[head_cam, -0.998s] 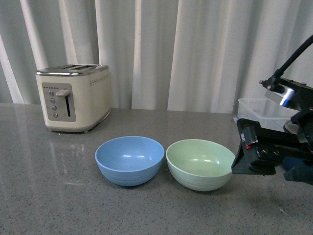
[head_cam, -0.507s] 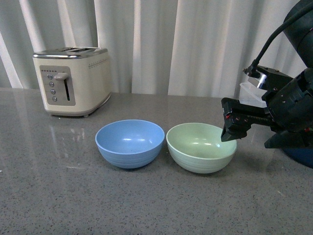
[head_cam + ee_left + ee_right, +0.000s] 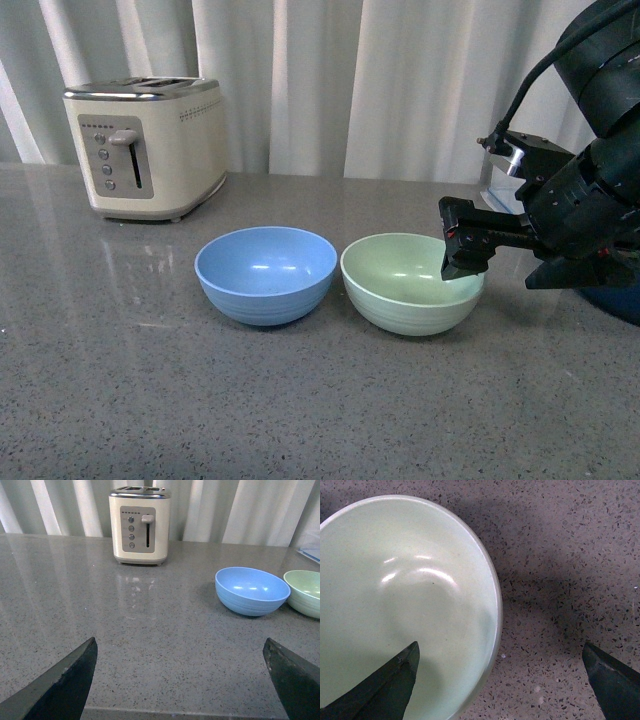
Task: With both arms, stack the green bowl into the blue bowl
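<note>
The pale green bowl (image 3: 411,283) and the light blue bowl (image 3: 265,274) sit side by side on the grey counter, blue on the left. My right gripper (image 3: 462,252) hangs open just above the green bowl's right rim. In the right wrist view the green bowl (image 3: 400,605) fills the left part of the frame, its rim running between the open fingers, one fingertip (image 3: 395,680) over the bowl's inside and the other over bare counter. My left gripper (image 3: 180,680) is open over bare counter, well short of the blue bowl (image 3: 251,590); the green bowl (image 3: 305,592) shows at the edge.
A cream toaster (image 3: 145,145) stands at the back left, in front of white curtains. Behind the right arm is a clear plastic container (image 3: 500,195), mostly hidden. A dark blue object (image 3: 620,300) peeks out at the right edge. The counter's near edge (image 3: 175,712) lies under the left gripper.
The right arm has moved left and up, bringing its open gripper from beside the green bowl to over its right rim. The bowls stay in place.
</note>
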`<state>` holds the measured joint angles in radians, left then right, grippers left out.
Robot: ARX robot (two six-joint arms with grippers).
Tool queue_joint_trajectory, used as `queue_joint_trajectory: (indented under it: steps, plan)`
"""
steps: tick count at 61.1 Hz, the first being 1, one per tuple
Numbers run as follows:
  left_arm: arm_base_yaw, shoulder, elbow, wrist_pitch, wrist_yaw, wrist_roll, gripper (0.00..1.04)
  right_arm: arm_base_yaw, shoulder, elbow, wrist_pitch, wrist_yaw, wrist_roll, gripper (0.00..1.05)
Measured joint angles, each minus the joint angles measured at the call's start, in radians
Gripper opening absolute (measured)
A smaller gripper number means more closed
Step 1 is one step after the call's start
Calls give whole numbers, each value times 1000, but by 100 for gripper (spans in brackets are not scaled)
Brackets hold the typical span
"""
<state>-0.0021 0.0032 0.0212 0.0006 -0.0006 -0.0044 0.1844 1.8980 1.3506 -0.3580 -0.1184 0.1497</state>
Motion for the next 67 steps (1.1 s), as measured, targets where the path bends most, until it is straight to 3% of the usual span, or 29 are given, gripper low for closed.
queue_joint_trajectory:
  steps: [26,62,67]
  plan:
    - [0,0,0,0,0,0,98,1,68,49,15,2,-34,94]
    - [0,0,0,0,0,0,98,6,75,51,64,3,-51,3]
    - [0,0,0,0,0,0,98,4,75,51,66,-2,-55,1]
